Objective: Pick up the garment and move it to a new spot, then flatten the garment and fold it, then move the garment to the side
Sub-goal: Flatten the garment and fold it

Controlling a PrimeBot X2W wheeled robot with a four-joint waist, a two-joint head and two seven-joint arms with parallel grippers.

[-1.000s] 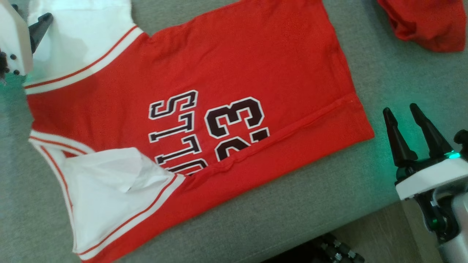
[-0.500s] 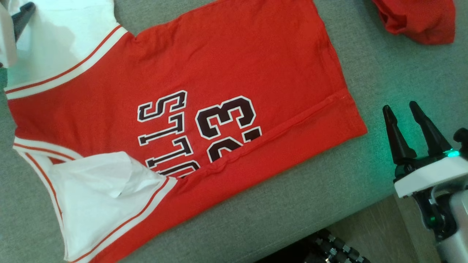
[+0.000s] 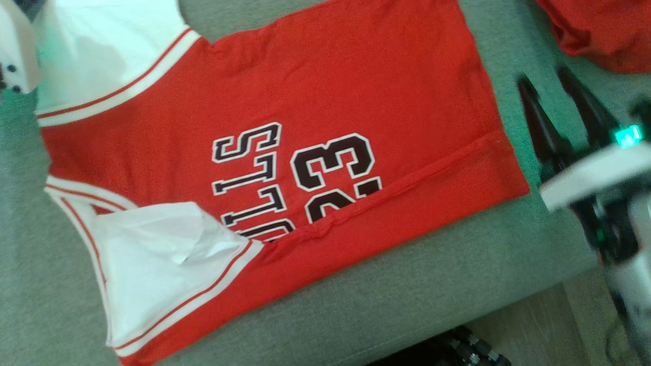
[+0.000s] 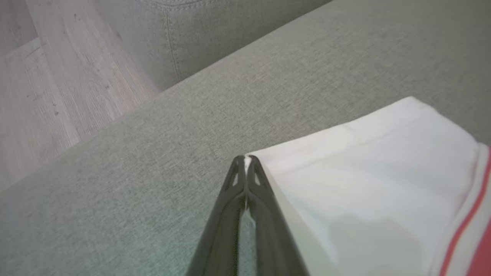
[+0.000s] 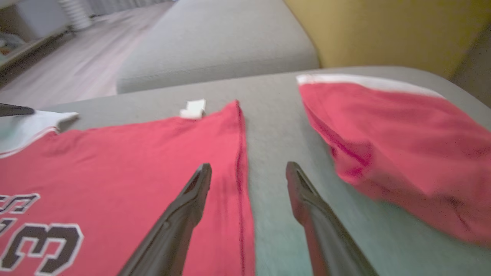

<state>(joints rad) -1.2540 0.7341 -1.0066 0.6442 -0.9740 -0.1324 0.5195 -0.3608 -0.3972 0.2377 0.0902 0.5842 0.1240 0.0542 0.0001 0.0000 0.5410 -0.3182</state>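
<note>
The garment (image 3: pixel 315 91) is a red jersey with white sleeves and dark lettering, lying flat on the grey cushion (image 3: pixel 407 295). In the left wrist view my left gripper (image 4: pixel 245 158) is shut on the corner of the far white sleeve (image 4: pixel 364 172), low over the cushion. That arm's pale housing (image 3: pixel 15 51) sits at the head view's top left edge. My right gripper (image 3: pixel 544 76) hovers open just right of the jersey's hem. In the right wrist view the right gripper (image 5: pixel 248 165) straddles the hem edge of the garment (image 5: pixel 134 153), with nothing between its fingers.
A second red cloth (image 3: pixel 600 35) lies bunched at the back right, close to the right gripper. The cushion's front edge drops to wooden floor (image 3: pixel 539 330). A small white tag (image 5: pixel 193 108) sticks out at the jersey's far edge. A yellow backrest (image 5: pixel 383 27) stands behind.
The left gripper has closed on the white sleeve's corner. The right gripper has moved forward along the jersey's hem side, still open. The camera shifted slightly.
</note>
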